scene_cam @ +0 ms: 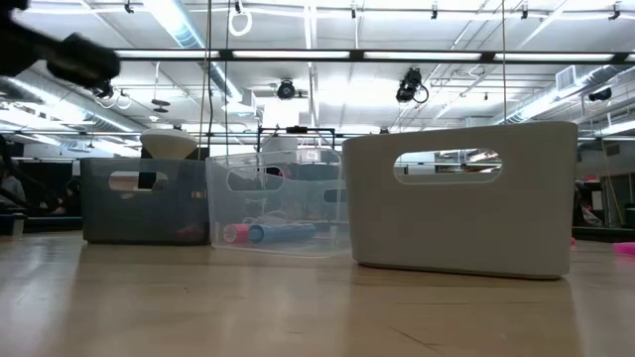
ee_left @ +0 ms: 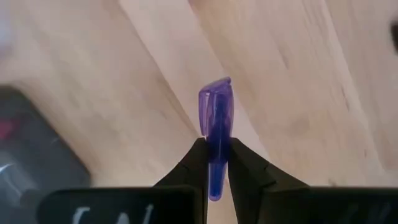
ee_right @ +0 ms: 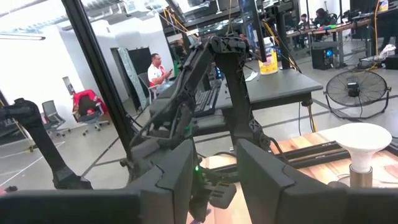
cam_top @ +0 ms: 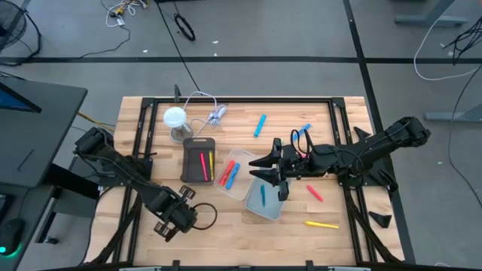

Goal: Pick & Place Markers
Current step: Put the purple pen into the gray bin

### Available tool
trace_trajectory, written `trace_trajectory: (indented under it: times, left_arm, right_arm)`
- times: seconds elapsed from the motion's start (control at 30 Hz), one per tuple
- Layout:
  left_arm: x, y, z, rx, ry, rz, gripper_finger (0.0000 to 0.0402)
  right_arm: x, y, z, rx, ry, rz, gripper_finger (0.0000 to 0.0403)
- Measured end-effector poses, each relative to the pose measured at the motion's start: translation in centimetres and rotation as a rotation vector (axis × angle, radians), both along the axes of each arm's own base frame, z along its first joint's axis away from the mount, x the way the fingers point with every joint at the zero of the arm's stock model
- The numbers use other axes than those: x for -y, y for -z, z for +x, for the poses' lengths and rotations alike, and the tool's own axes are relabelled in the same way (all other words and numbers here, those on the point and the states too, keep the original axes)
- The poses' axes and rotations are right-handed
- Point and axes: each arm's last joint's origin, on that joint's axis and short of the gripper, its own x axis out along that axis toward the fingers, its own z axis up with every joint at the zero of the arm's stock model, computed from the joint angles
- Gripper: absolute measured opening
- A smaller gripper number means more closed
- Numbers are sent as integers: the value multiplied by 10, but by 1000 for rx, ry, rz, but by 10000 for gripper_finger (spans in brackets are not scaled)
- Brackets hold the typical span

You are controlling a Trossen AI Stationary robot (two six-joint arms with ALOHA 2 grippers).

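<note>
A purple marker (ee_left: 216, 115) sits between the fingers of my left gripper (ee_left: 216, 155), which is shut on it above the bare wood near the table's front left (cam_top: 175, 218). Three bins stand mid-table. The dark grey bin (cam_top: 199, 159) holds pink and yellow markers. The clear bin (cam_top: 239, 156) holds red and blue markers, and the white bin (cam_top: 265, 213) holds a blue one. My right gripper (cam_top: 265, 170) hangs open and level above the clear and white bins. Loose markers lie on the wood: blue (cam_top: 260, 125), red (cam_top: 315, 193), yellow (cam_top: 321, 224). My left gripper pinches the purple marker's barrel (ee_left: 217, 149) between its two fingers, below the capped end (ee_left: 216, 93). The fingers point down from above and lie across the marker. The capped end with its clip sticks out past the fingertips (ee_left: 198, 155), and the marker is lifted clear of the table.
A white round-topped lamp (cam_top: 175, 118) and a white cable bundle (cam_top: 215, 114) stand at the far left of the table, behind the grey bin. Another blue marker (cam_top: 305, 129) lies by my right arm. A black frame (cam_top: 226, 101) borders the work area. People sit in the room beyond.
</note>
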Motion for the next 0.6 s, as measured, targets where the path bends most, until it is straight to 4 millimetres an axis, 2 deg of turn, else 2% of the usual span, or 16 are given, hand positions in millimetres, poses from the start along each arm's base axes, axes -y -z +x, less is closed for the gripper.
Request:
trace_trajectory:
  times: [0.2, 0.6]
  left_arm:
    - [0, -28, 19, 98, -123, -44, 41]
    - [-7, -99, 50, 396, -340, -81, 41]
  right_arm:
    - [0, 0, 0, 0, 3, -10, 126]
    - [0, 0, 0, 0, 3, -23, 126]
